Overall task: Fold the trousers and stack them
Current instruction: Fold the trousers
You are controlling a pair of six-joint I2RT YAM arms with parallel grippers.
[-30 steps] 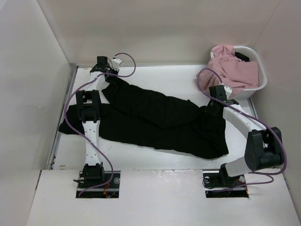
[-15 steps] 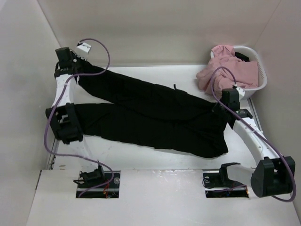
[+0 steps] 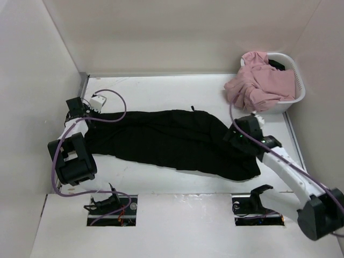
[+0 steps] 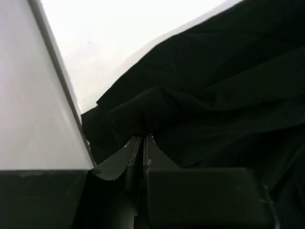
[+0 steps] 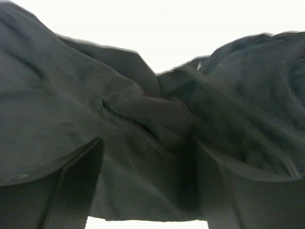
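lying stretched across the table point(image 3: 161, 91), black trousers point(image 3: 177, 142) span between our two claws.
their long axis runs left to right; our left claw point(image 4: 143, 140) is pinched tight on the leg end, our right claw point(image 5: 145, 143) sits at the waist, fingers apart around a fold.

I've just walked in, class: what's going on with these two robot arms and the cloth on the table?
The two arms are working on a pair of black trousers lying across the white table. The legs appear to lie one over the other in a long strip. The left gripper is pinched shut on cloth at the leg end, by the left wall. The right gripper is at the waist end, fingers apart around bunched cloth. A basket of pink clothing stands far right.
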